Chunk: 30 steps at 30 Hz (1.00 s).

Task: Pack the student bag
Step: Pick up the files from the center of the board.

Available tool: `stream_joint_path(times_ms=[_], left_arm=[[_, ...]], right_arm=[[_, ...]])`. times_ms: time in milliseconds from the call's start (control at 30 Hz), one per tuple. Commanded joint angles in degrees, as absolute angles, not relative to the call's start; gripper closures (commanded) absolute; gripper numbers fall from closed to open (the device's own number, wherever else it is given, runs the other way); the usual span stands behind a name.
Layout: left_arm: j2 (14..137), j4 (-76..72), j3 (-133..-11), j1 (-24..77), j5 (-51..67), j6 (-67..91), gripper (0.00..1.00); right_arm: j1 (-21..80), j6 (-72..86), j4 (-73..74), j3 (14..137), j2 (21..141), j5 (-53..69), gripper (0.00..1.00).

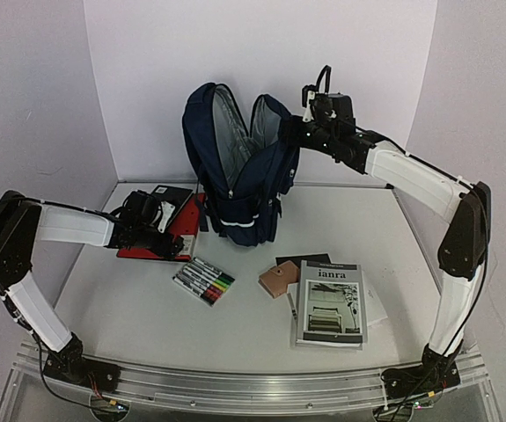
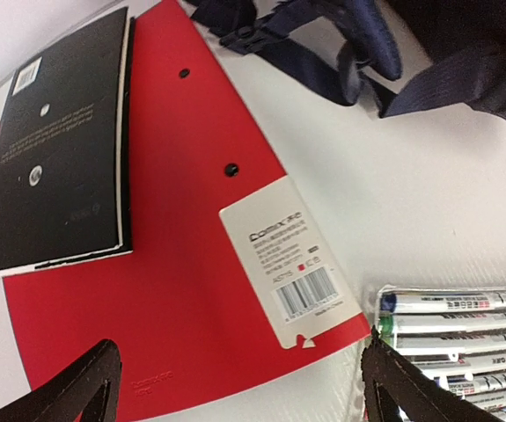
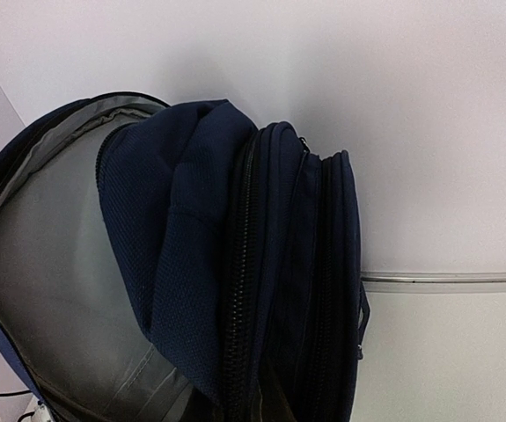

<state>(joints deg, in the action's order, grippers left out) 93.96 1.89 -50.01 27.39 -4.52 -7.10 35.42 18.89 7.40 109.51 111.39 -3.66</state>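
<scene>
Aim comes first: the left gripper (image 2: pixel 239 396) hovers low over the red folder (image 2: pixel 191 272), fingers (image 2: pixel 77 391) spread about as wide as they go and holding nothing. One tip sits at the folder's near edge, the other close by the markers (image 2: pixel 464 343). A black notebook (image 2: pixel 59 149) lies on the folder's far part, so a bite at the bare near edge would likely lift both, with the notebook liable to slide off. Better, I judge, to take the notebook alone by one edge, or to clamp folder and notebook together where they overlap. A flat folder on the table (image 1: pixel 393 229) gives little to grab, so slipping one finger under the edge before closing should help.

The bag (image 1: pixel 235 167) stands upright at the back middle of the table, main pocket gaping and grey lining showing. The right gripper (image 1: pixel 298 123) is closed at the bag's upper front rim; whether it pinches fabric I cannot tell. If it does, it should hold the mouth wide so the load can drop in from above.
</scene>
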Motion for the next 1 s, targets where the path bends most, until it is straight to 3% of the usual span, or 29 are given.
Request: stream_joint_path(times_ms=[0, 733, 967], left_arm=[[93.3, -6.4, -47.4, 30.4, -10.5, -13.8, 0.06], [97.2, -10.3, -42.3, 33.0, -13.6, -28.8, 0.10], [99.5, -23.1, -40.3, 33.7, -20.1, -32.4, 0.18]], right_arm=[[35.8, 19.7, 8.5, 111.4, 112.0, -1.4, 1.00], [35.8, 19.6, 8.4, 111.7, 110.9, -1.0, 1.00], [35.8, 19.7, 8.4, 111.9, 111.2, -0.9, 1.00]])
